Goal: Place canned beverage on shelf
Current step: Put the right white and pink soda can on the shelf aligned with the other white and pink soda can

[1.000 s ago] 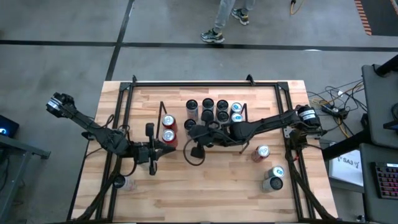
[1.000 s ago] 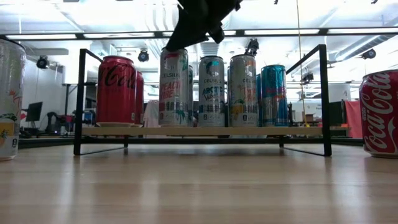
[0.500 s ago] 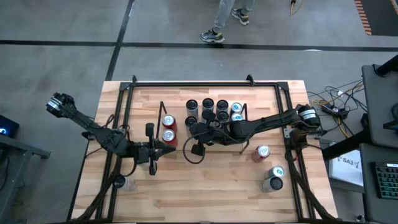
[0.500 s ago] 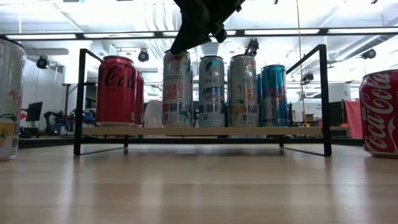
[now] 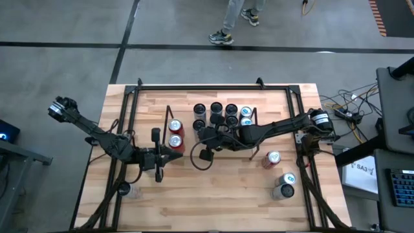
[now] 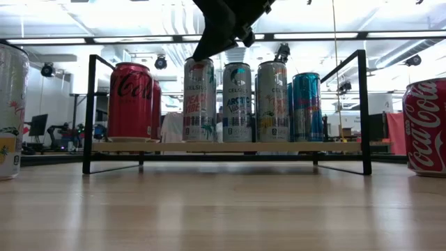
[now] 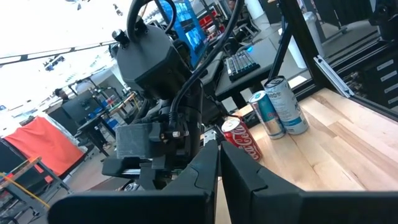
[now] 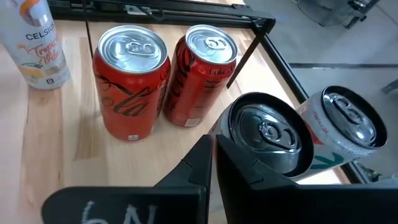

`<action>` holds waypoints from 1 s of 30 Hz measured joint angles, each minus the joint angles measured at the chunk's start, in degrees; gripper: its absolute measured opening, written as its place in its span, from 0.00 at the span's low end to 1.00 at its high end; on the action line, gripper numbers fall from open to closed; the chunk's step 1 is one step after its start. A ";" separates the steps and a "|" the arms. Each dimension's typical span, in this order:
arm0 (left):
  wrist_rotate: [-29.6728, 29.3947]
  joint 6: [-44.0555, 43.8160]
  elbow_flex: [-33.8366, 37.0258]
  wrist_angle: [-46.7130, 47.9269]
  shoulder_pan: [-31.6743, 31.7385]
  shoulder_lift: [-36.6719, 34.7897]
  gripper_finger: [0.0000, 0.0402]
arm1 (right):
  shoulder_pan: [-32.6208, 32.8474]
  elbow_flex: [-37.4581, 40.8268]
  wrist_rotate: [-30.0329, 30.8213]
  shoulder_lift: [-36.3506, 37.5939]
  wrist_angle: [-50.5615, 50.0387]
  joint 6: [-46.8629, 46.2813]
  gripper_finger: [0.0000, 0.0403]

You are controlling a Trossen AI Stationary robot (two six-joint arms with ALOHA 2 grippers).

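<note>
The shelf (image 6: 90, 111) stands mid-table with two red Coca-Cola cans (image 8: 130, 87) at its left end and several slim cans to their right. The leftmost front slim can, a silver Celsius (image 6: 199, 97), stands upright on the shelf's wood base (image 6: 230, 147). My right gripper (image 8: 213, 149) is shut and reaches over the slim cans, its tips at this can's top, on the side toward the Coca-Cola cans. My left gripper (image 5: 180, 155) is shut and hangs level, just in front of the shelf's left end, with nothing between its fingers. My right gripper lies with the outer side of one shut finger (image 8: 233, 165) against the top rim of the silver Celsius can (image 8: 236, 127), on the rim's left side. The fingers slant down from the table's right. The can stands upright on the shelf base.
A Coca-Cola can (image 5: 272, 158) and two more cans (image 5: 284, 186) stand on the table at the right front. One Celsius can (image 5: 126, 189) stands at the left front. A black tubular frame (image 5: 132, 97) runs around the table. A person stands beyond the far edge.
My right gripper has shifted a little toward the table's right, staying shut. The silver Celsius can under its tips has slid slightly right along the shelf, closing most of the gap to the neighbouring slim can, and stands straighter.
</note>
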State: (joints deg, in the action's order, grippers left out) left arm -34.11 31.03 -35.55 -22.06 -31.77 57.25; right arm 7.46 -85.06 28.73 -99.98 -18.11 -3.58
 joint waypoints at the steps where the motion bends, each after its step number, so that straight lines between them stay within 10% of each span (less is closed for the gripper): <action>1: 0.00 0.00 0.00 -0.01 0.00 0.00 0.00 | 0.00 0.00 0.02 0.07 0.01 0.44 0.03; 30: 0.00 0.02 0.00 0.00 0.00 0.00 0.00 | -1.12 0.00 2.85 0.11 -0.21 2.15 0.03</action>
State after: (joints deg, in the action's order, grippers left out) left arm -34.11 31.04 -35.55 -22.06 -31.77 57.25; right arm 6.34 -85.06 31.58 -99.88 -18.32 -1.43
